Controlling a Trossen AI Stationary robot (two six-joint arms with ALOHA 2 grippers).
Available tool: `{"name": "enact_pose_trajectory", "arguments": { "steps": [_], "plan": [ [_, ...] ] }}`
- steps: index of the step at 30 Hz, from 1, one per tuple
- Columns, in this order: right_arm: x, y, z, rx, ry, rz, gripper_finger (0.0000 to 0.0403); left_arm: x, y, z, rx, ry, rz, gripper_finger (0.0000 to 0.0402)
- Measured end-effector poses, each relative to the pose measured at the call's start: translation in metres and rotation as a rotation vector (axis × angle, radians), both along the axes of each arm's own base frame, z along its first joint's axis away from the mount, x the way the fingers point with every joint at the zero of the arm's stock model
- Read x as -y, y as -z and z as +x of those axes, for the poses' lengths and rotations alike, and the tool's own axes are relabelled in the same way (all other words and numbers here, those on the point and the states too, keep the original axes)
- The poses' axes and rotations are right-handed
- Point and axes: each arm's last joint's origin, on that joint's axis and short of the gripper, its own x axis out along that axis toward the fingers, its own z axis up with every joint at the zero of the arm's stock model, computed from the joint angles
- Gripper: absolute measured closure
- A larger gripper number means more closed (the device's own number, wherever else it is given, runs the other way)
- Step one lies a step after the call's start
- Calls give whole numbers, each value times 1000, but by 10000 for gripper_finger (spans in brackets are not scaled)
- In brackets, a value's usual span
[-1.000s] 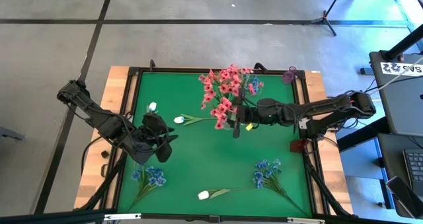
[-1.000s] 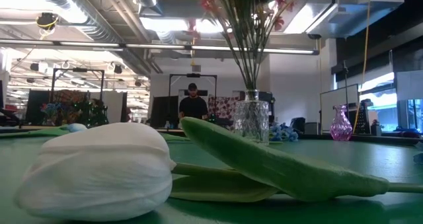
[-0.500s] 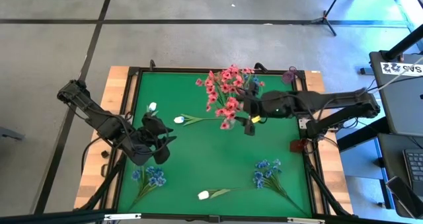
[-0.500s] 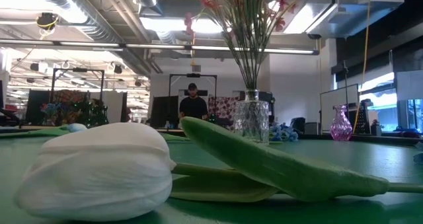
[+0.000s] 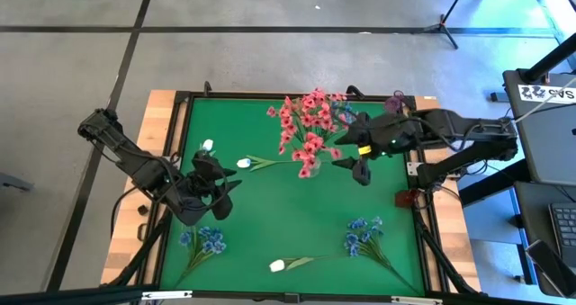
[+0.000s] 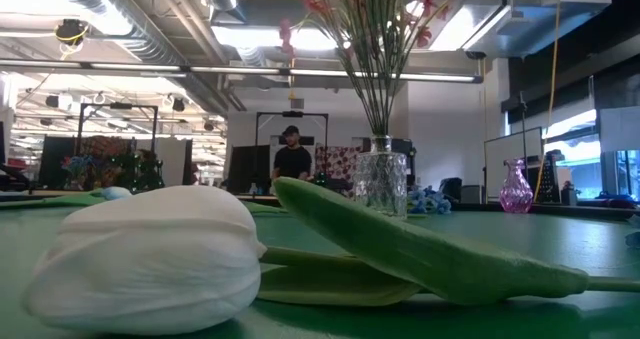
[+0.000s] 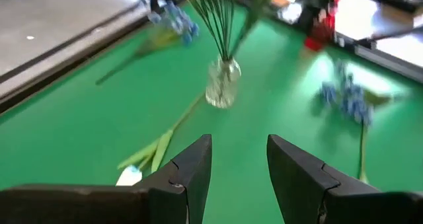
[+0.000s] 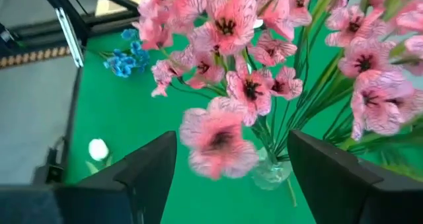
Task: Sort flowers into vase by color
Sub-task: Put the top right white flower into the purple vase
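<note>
**A:** Flowers first: which are sorted, and which are not?

**B:** The pink flowers (image 5: pixel 307 125) stand bunched in the clear glass vase (image 6: pixel 380 182) near the far middle of the green table (image 5: pixel 270 224). I judge that colour done, or close to it. I see no pink sprig lying loose on the felt.

**A:** And the others?

**B:** All still flat on the table. One blue sprig (image 5: pixel 206 242) lies at the near left, another blue sprig (image 5: pixel 364 237) at the near right. A white bud (image 5: pixel 278 265) lies at the near edge between them, a second white bud (image 5: pixel 243 163) just left of the vase, and a third small white bud (image 5: pixel 208 146) further left. There may be a bit of blue tucked behind the pink bunch, but I cannot tell whether it sits in the vase.

**A:** Where would the blue and white go?

**B:** A small purple vase (image 5: pixel 394 102) stands at the far right corner, with nothing in it that I can see. I cannot pick out a third vase with certainty.

**A:** Your pincers?

**B:** My right pincer (image 5: pixel 360 167) hovers just right of the pink bunch, fingers spread, holding nothing. My left pincer (image 5: pixel 219 181) waits at the left side of the table, parted a little, also holding nothing.

**A:** So, how far along?

**B:** Roughly a third, by my reckoning: one colour in, two to go.
</note>
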Motion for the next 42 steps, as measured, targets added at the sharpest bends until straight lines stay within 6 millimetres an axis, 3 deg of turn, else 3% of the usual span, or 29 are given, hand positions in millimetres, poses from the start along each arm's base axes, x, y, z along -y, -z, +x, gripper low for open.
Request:
{"name": "enact_pose_trajectory", "arguments": {
  "steps": [13,19,25,33,36,42],
  "plan": [
    [5,-63,-34,141,62,97,116,-2,6,11,52,-114,-109,261],
    [-9,-67,-44,139,63,137,116,0,54,22,105,-340,-192,274],
    [-25,-68,-51,153,61,147,116,-32,114,33,176,-696,-376,297],
    [-29,-68,-52,152,83,213,116,-82,176,67,297,-883,-625,317],
    [-29,-68,-52,151,82,217,116,-101,190,68,332,-1037,-686,324],
    [-30,-68,-52,144,29,191,116,-125,197,71,349,-1190,-817,343]
  ]
}}
